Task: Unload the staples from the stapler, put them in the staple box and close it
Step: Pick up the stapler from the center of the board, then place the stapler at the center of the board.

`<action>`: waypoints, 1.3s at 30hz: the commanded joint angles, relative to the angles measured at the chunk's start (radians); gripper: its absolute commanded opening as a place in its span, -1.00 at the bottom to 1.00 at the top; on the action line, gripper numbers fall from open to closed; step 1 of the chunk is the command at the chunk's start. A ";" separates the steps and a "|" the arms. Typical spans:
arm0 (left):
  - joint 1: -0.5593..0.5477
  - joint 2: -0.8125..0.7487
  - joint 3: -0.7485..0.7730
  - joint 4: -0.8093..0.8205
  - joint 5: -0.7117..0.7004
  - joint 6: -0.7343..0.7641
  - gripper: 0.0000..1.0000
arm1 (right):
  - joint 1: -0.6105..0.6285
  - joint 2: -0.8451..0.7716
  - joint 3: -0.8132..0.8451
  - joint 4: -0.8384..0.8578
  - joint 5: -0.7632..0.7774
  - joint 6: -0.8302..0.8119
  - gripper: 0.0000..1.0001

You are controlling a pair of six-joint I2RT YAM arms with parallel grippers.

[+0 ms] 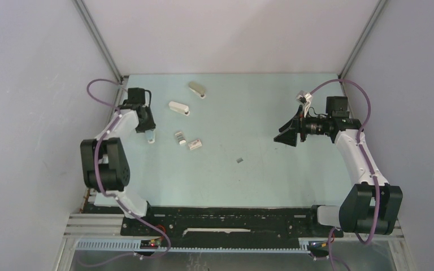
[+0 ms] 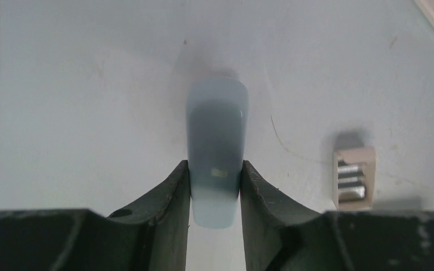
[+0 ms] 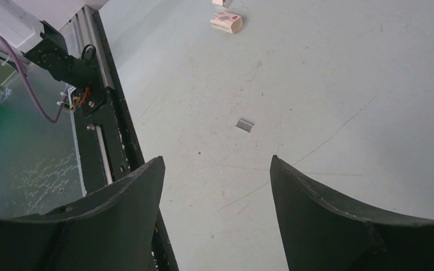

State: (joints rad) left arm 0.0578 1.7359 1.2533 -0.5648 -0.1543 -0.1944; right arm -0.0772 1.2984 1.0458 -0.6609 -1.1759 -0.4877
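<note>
One tiny grey staple strip (image 3: 244, 125) loose; left jaws clamp pale-blue stapler (image 2: 217, 152); right jaws apart.

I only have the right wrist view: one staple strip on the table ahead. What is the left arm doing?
Observer: The left tool is shut on a blue stapler.
Operator: Any other staplers out there?
Observer: Yes, a white stapler and a beige stapler lie farther back, both untouched.
Operator: More staples anywhere?
Observer: An open box beside the blue stapler has silvery staples inside.
</note>
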 commanded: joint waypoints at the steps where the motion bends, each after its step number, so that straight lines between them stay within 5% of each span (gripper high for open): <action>1: -0.012 -0.180 -0.138 0.071 0.032 -0.090 -0.99 | 0.006 -0.005 -0.002 0.018 -0.025 0.006 0.56; 21: -0.225 -0.680 -0.474 -0.016 0.057 -0.267 -0.99 | 0.026 -0.005 -0.001 0.012 -0.031 -0.005 0.57; 39: -0.454 -0.810 -0.514 -0.007 0.066 -0.317 -1.00 | 0.037 -0.014 -0.002 0.010 -0.031 -0.008 0.56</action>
State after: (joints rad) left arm -0.3473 0.9596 0.7380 -0.6144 -0.0967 -0.4915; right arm -0.0452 1.2984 1.0458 -0.6609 -1.1873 -0.4896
